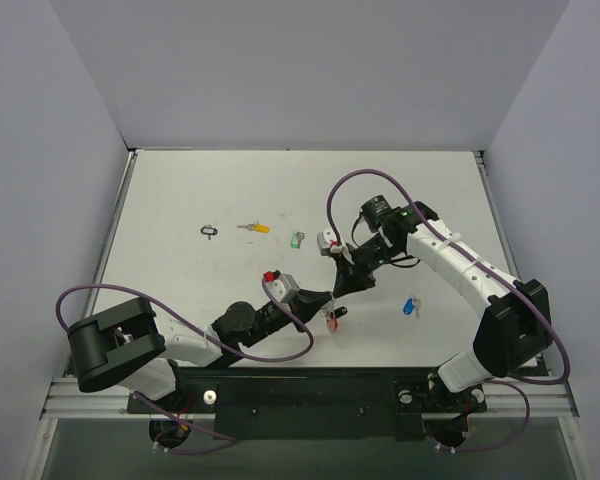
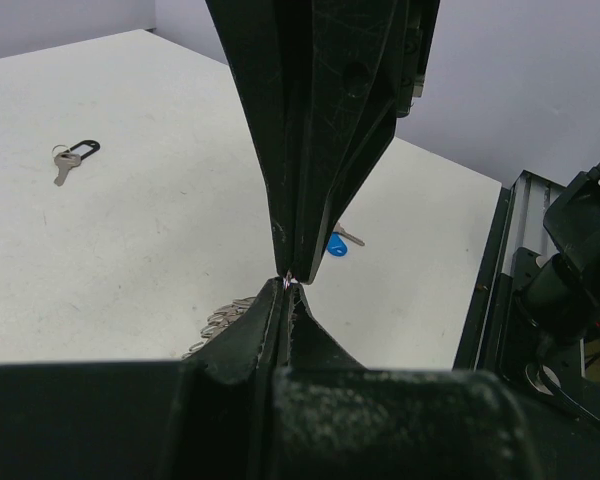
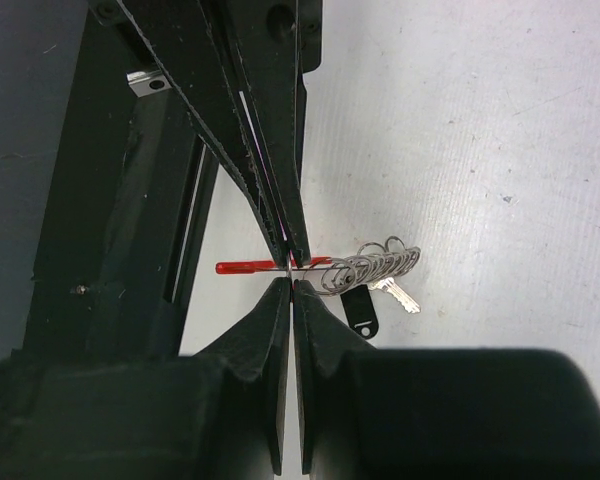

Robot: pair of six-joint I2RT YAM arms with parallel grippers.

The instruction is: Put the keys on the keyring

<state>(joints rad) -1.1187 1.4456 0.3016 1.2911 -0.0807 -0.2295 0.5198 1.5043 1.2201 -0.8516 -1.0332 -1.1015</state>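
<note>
The left gripper (image 2: pixel 288 281) and right gripper (image 3: pixel 292 268) both pinch the keyring (image 3: pixel 375 268): light, springy wire, likely slippery; best held at its ring.

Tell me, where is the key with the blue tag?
In the top view, the blue-tagged key lies on the right half of the table, right of the red-tagged keyring.

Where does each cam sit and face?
Top: above, behind the bases, looking down on the table; left arm, right arm show.
Left wrist: looks along shut left pincer across the table; own fingers show.
Right wrist: looks down past shut right pincer at the keyring; fingers show.
Shared: top and left wrist both see the blue key.
</note>
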